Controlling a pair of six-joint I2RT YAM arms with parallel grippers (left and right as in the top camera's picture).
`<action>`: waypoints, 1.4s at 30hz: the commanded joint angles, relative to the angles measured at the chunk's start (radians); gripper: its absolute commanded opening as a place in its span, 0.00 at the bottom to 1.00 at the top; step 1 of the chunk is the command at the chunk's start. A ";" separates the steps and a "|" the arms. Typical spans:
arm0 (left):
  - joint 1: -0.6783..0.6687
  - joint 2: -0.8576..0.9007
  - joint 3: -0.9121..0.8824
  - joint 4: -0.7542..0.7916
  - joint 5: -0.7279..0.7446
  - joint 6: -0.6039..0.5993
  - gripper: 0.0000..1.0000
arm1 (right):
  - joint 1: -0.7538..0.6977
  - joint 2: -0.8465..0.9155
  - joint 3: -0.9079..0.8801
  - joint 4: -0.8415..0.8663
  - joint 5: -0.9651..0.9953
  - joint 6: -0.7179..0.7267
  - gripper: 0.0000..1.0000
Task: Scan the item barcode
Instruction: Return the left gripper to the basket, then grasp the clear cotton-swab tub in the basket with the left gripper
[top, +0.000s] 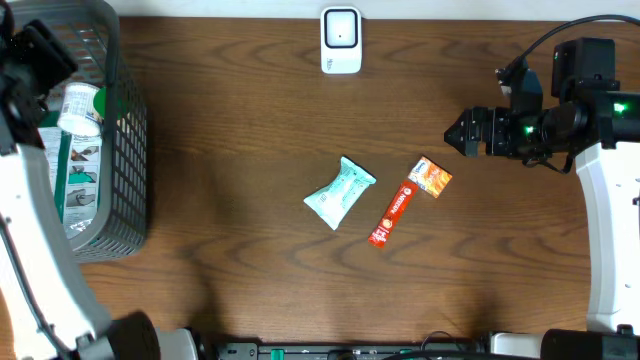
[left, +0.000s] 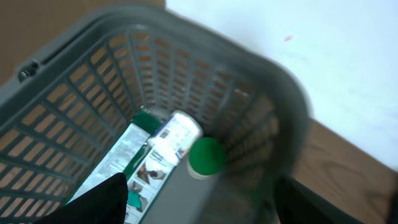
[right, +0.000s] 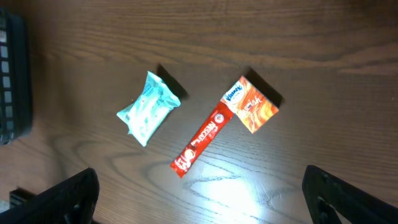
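The white barcode scanner (top: 340, 40) stands at the table's far edge. Three items lie mid-table: a teal packet (top: 339, 192) (right: 148, 107), a red stick sachet (top: 391, 213) (right: 201, 139) and a small orange packet (top: 431, 177) (right: 252, 104). My right gripper (top: 462, 132) (right: 199, 199) hovers open to the right of them, with nothing between its fingers. My left gripper (top: 38, 52) (left: 205, 208) hangs open over the grey basket (top: 130, 150) (left: 81, 37). Below it, a white tub lies loose on a green-and-white box (left: 121, 168).
The basket takes up the table's left end, with the left arm over it. The right arm's white link (top: 610, 230) runs down the right edge. Bare wood lies between the basket and the three items.
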 joint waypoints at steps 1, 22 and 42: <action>0.036 0.099 0.011 0.014 -0.012 0.048 0.75 | 0.002 -0.001 0.018 0.000 -0.005 0.006 0.99; 0.125 0.561 0.011 0.242 0.109 0.315 0.88 | 0.002 -0.001 0.018 -0.001 -0.005 0.006 0.99; 0.125 0.721 0.008 0.272 0.159 0.367 0.86 | 0.002 -0.001 0.018 -0.001 -0.005 0.006 0.99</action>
